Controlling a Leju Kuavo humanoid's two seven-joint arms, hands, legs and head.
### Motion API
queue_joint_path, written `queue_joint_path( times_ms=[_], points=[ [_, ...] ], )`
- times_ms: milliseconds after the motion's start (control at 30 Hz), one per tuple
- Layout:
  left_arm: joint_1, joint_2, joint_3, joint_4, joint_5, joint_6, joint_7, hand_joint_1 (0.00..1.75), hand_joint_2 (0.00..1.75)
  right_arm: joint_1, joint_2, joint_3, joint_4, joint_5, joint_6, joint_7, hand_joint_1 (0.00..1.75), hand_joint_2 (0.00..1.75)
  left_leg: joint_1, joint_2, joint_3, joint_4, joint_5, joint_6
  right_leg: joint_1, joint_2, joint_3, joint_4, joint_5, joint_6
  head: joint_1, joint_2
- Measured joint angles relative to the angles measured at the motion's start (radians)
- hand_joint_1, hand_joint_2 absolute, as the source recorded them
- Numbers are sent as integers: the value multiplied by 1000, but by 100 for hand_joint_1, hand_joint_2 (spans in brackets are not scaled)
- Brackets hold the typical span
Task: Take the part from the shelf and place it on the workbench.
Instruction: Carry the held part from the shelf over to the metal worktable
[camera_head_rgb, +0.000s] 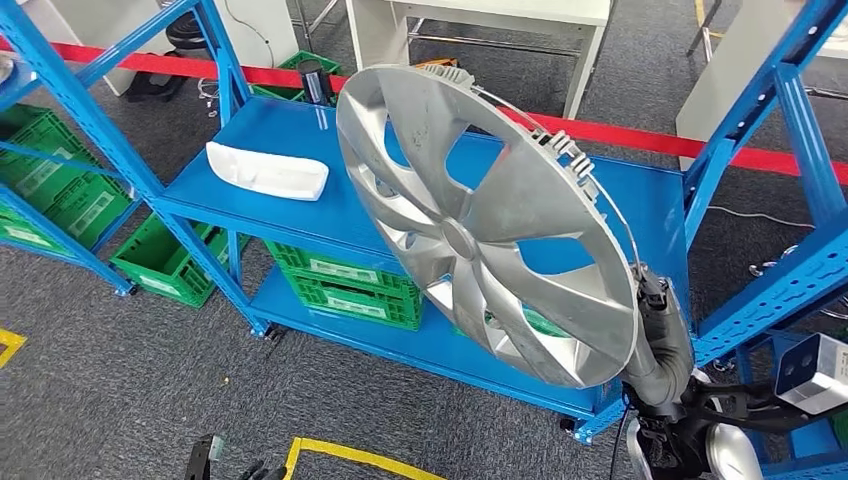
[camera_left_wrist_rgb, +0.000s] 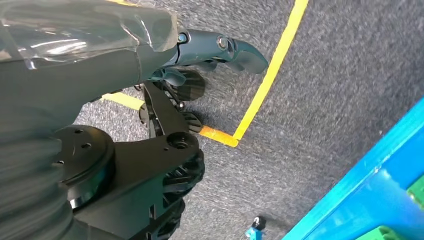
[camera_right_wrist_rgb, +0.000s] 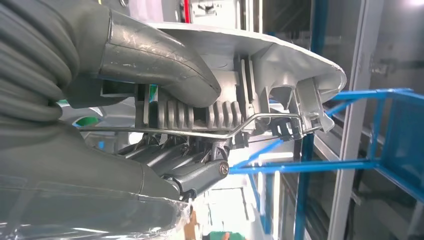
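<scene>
Head view: the right hand (camera_head_rgb: 655, 300) is gripping the silver wheel cover (camera_head_rgb: 480, 220) by its rim, holding it tilted above the blue shelf (camera_head_rgb: 290, 130). Gripped at one edge only, the cover is likely to swing, slip, or strike the shelf posts during the turn. The workbench is standing behind the blue shelf. The left hand (camera_left_wrist_rgb: 200, 65) is hanging empty above the floor, fingers loosely apart.
</scene>
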Motion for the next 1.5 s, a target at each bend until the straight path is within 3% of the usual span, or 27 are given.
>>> queue_joint_path(
  times_ms=[100,167,233,300,367,433,467,500,567,633,667,733,800,867,933,967,1000,1033,1100,1167,1233,1267,1333,1400,1467,1500],
  points=[
    [-1,4,0,-1,0,0,0,0,175,-1,0,0,-1,-3,1,0,175,175,-11,47,104,-197,78,20,8,-28,3,0,-3,2,0,0],
    [-2,6,0,-1,1,0,-1,0,175,0,0,0,-2,-4,1,0,175,175,-20,57,119,-236,84,28,12,-45,4,-1,-5,8,1,0],
    [0,8,0,-1,1,0,-1,0,175,-1,0,0,-4,-3,1,0,175,175,-18,35,121,-247,93,36,11,-56,6,-3,-6,16,1,0],
    [-1,7,0,-3,1,0,-1,0,175,0,-1,0,-8,-2,1,-1,175,175,-12,13,131,-265,105,46,9,-23,-8,32,-29,20,3,0],
    [-4,5,0,-4,1,-1,-1,0,175,3,-3,0,-10,-1,1,-1,175,175,-9,-9,133,-271,111,51,6,27,-63,148,-79,13,4,0],
    [-5,4,0,-4,0,-1,-1,0,175,8,-5,0,-10,-1,1,-1,175,175,-9,-35,132,-270,112,52,3,44,-121,262,-113,15,5,0],
    [-4,4,0,-4,0,-1,-1,0,175,9,-5,0,-10,-1,1,-2,175,175,-9,-49,132,-270,112,52,2,46,-130,274,-108,23,5,0],
    [-4,3,0,-4,0,-1,0,0,175,10,-6,0,-10,-1,1,-1,175,175,-9,-63,132,-268,111,51,0,49,-119,245,-88,33,5,0],
    [-4,2,0,-5,0,-1,0,0,175,9,-7,0,-10,0,1,-1,175,175,-8,-89,131,-260,108,46,-8,73,-58,108,-30,50,5,0],
    [-4,1,0,-5,0,-1,0,0,175,9,-9,0,-10,0,1,-1,175,175,-9,-110,123,-251,103,36,-11,96,-14,13,3,47,5,0],
    [-4,1,0,-5,0,-1,1,0,175,8,-9,0,-11,0,1,-1,175,175,-9,-117,119,-248,103,32,-9,99,-9,2,5,39,4,0],
    [-1,1,0,-5,0,-1,2,0,175,6,-9,0,-11,0,2,-2,175,175,-6,-124,114,-247,103,22,-7,82,-6,1,8,25,4,0],
    [-1,1,-1,-5,0,0,2,0,175,5,-9,0,-11,0,2,-2,175,175,-7,-84,100,-217,83,9,-10,66,-1,-3,8,12,3,0],
    [-3,2,-1,-5,0,0,2,0,175,4,-9,0,-11,0,2,-2,175,175,-5,-26,50,-115,31,-2,-9,47,4,-5,5,1,1,0],
    [-5,1,-1,-5,0,1,2,0,175,3,-9,0,-11,0,2,-3,175,175,2,-8,-18,11,-16,-10,-5,26,6,-5,1,-5,1,0],
    [-5,0,-1,-5,0,1,2,0,175,2,-9,0,-10,1,2,-3,175,175,3,-6,-36,38,-17,-11,-4,15,7,-5,0,-7,0,0],
    [-4,0,-1,-5,0,1,2,0,175,2,-8,0,-10,1,2,-3,175,175,4,-3,-33,25,2,-11,-4,5,8,-5,-2,-7,0,0],
    [-4,0,-1,-5,0,1,2,0,175,2,-8,0,-10,1,2,-3,175,175,4,3,-10,-25,34,-9,-3,-5,11,-5,-5,-7,0,0],
    [-6,1,-1,-5,0,1,2,0,175,0,-8,0,-10,1,2,-4,175,175,-2,42,62,-163,94,2,1,-22,18,-5,-11,-2,0,0],
    [-9,2,-1,-5,0,1,2,0,175,-2,-8,0,-10,1,2,-4,175,175,-12,66,96,-232,112,14,8,-38,22,-5,-17,6,1,0],
    [-10,2,-1,-5,-1,1,2,0,175,-4,-8,1,-10,2,2,-5,175,175,-17,48,94,-240,113,24,10,-57,26,-9,-19,15,1,0],
    [-9,2,-1,-5,-1,1,2,0,175,-5,-7,1,-10,2,2,-6,175,175,-15,37,98,-247,116,30,10,-56,27,-8,-23,19,2,0],
    [-12,2,-1,-6,-1,1,3,0,175,-5,-8,1,-10,3,2,-9,175,175,-8,14,108,-263,124,41,7,-16,7,41,-52,18,4,0],
    [-16,1,-1,-6,-2,1,4,0,175,-3,-9,1,-9,4,2,-13,175,175,-4,-11,112,-268,128,47,3,34,-57,169,-103,9,5,0],
    [-17,0,-1,-5,-2,1,4,0,175,-1,-11,1,-8,4,2,-15,175,175,-6,-38,112,-267,127,47,2,47,-116,271,-129,12,5,0],
    [-17,0,-1,-5,-2,1,4,0,175,-1,-12,1,-8,4,2,-15,175,175,-6,-52,113,-266,127,47,1,48,-123,272,-118,20,5,0]
  ],
)
